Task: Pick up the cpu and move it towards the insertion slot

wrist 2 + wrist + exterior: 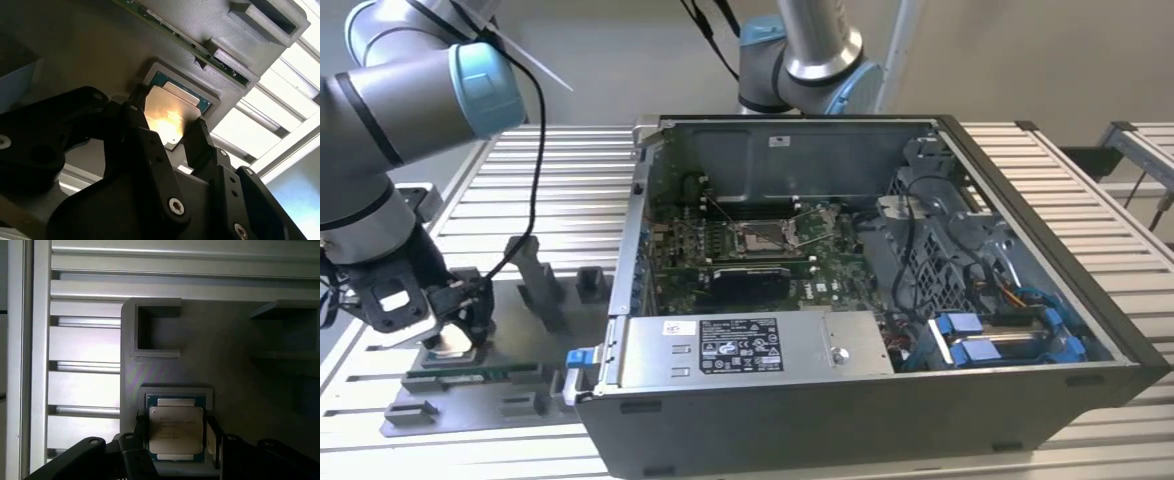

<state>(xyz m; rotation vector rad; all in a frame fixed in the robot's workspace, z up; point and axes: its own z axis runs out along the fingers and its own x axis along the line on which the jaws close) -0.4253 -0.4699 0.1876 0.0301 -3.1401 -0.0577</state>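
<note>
The cpu (176, 427), a flat square chip with a silvery top and a teal rim, lies in the recess of a grey holder (165, 365) on the fixture plate. My gripper (176, 436) is down over it, with a black finger (140, 426) against each of two opposite edges of the chip. The second wrist view has the cpu (172, 112) from below the gripper (169, 119), glinting between the fingers. At the exterior view's left the gripper (447, 335) is low over the plate. The insertion slot (761, 237) sits on the green motherboard inside the open computer case, well off to the exterior view's right.
The open case (640, 200) has tall metal walls, a power supply (747, 345) at its front and cables and blue drive bays (1001, 340) on its right side. A green memory stick (474, 374) and grey uprights (540, 285) stand on the fixture plate beside the gripper. A second arm's base (807, 60) rises behind the case.
</note>
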